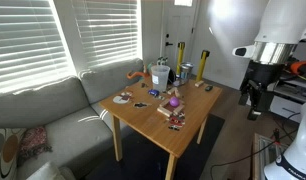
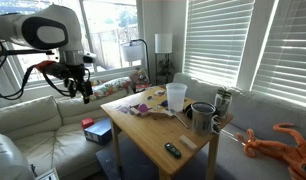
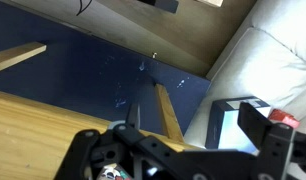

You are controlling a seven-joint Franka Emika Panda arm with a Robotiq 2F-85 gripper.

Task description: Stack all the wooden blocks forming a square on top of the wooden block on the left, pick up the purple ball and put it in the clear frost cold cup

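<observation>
The purple ball point(image 1: 174, 101) lies near the middle of the wooden table point(image 1: 143, 120), also seen in an exterior view point(image 2: 144, 110). The frosted cup point(image 1: 159, 73) stands upright at the table's far side and shows in both exterior views point(image 2: 176, 96). Small pale wooden blocks point(image 1: 176, 93) lie around the ball; they are too small to make out singly. My gripper point(image 1: 255, 98) hangs in the air off the table's side, well away from these things point(image 2: 81, 88). In the wrist view its fingers point(image 3: 171, 138) are spread and empty over the floor beside a table leg.
A dark mug point(image 2: 201, 117) and bottles point(image 1: 186, 70) stand next to the cup. A black remote point(image 2: 172, 150) lies near a table corner. A box point(image 2: 96, 130) sits on the sofa below my gripper. An orange toy point(image 2: 278, 140) lies on the sofa.
</observation>
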